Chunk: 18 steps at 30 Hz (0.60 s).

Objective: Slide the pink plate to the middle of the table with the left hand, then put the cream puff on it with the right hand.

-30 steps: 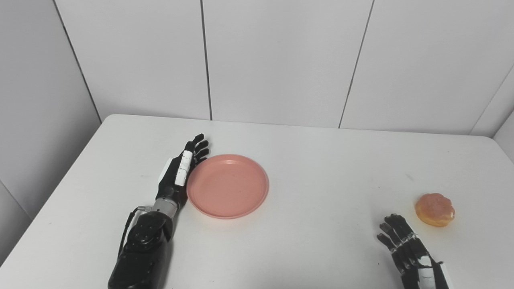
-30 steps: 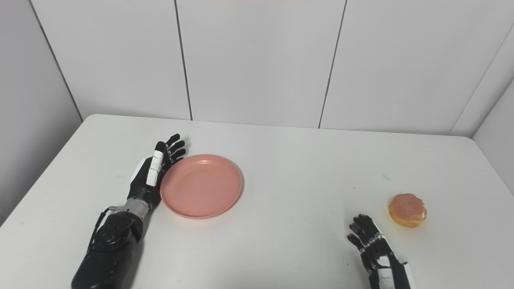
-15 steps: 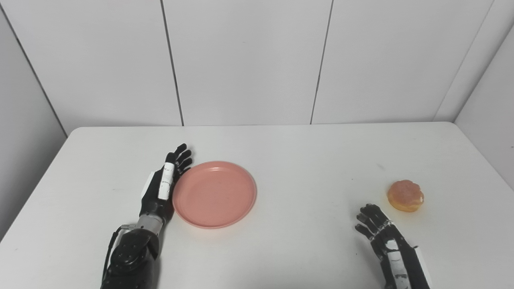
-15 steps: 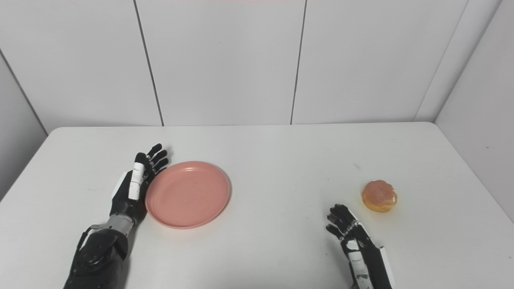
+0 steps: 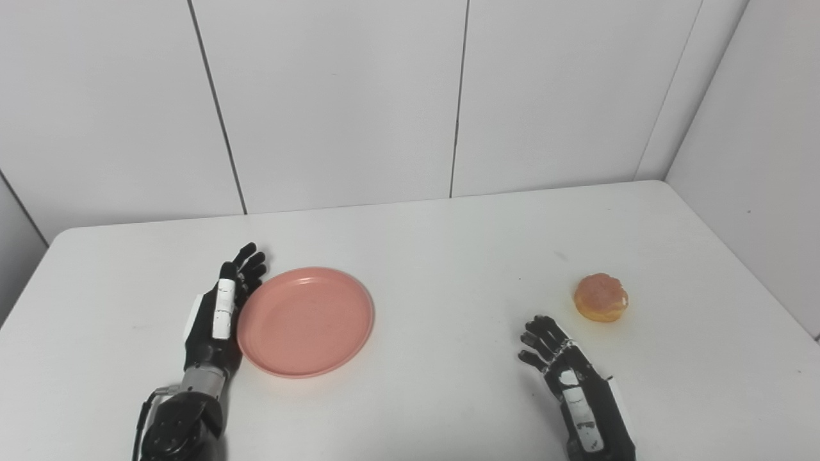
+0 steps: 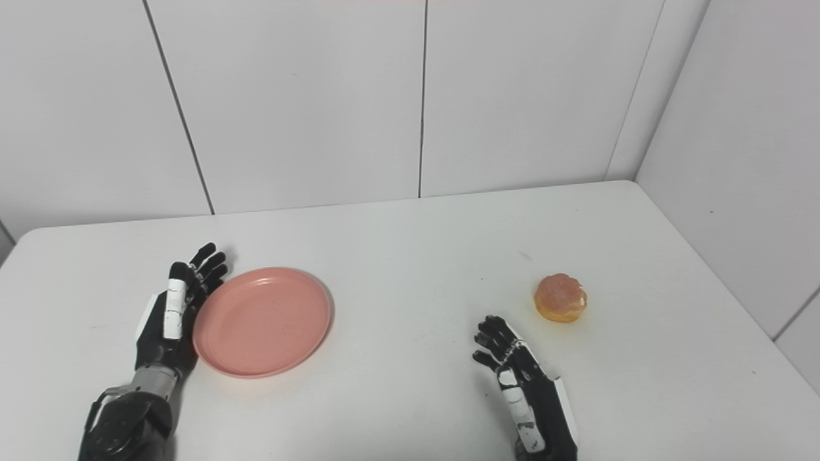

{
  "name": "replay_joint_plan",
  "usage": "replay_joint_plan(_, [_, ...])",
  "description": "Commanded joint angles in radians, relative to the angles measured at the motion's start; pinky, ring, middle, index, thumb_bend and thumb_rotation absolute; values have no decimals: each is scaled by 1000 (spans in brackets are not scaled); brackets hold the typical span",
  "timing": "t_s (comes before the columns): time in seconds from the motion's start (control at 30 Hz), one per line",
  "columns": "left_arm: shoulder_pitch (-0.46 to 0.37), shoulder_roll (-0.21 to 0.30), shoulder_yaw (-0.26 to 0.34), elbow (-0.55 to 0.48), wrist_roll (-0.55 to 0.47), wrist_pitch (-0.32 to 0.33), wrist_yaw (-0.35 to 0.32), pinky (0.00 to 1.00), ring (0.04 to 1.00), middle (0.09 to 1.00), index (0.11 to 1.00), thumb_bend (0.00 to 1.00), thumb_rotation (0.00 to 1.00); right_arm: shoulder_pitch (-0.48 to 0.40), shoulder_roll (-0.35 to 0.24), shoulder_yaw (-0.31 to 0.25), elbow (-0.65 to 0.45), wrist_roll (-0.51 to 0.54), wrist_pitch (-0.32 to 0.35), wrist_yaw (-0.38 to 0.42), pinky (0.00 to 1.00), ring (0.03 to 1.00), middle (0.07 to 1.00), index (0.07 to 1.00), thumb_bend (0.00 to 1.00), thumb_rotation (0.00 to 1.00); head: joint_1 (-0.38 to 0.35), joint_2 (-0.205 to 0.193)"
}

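1. White tabletop (image 5: 435,256) with rounded corners, set against white wall panels (image 5: 333,102).
2. Pink plate (image 5: 306,321) flat on the tabletop, left of the middle, nothing on it.
3. Left hand (image 5: 218,314) at 9 o'clock of the plate, standing on its edge, palm side right against the plate's rim. Fingers straight and a little apart, pointing toward 12 o'clock. Holding nothing, only pressed to the side of the plate.
4. Black forearm (image 5: 182,426) coming up from the bottom edge behind that hand.
5. Cream puff (image 5: 600,298) sitting on the tabletop far out at 3 o'clock of the plate, well apart from it. Round, golden brown, with a pinkish top.
6. Right hand (image 5: 564,374) low over the tabletop, at about 7 o'clock of the cream puff and near it, not touching it. Fingers spread and slightly bent, tips aimed toward 11 o'clock. Wide apart and holding nothing.
7. Bare white tabletop between the plate and the right hand.
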Motion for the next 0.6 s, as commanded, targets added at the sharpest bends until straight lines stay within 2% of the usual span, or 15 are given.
replay_joint_plan(0.0, [-9,-34,-4,7,-9,-1,5,949,918,894,844,962,935,4,64,65,113,-19,55,10,812,851,856,847,825,824,-12,-2])
replay_joint_plan(0.17, [-7,-72,9,-1,-24,14,18,986,923,895,823,999,905,1,74,76,133,-35,26,6,829,856,861,852,813,836,-51,-14])
replay_joint_plan(0.37, [1,-114,7,-24,-6,29,45,1000,932,895,808,1000,907,-2,79,83,149,-42,17,-2,843,870,871,853,809,838,-55,-20])
replay_joint_plan(0.57, [-6,-127,-5,-14,11,18,54,979,924,895,801,991,911,-7,79,90,162,-46,2,-7,843,871,872,858,800,855,-61,-26])
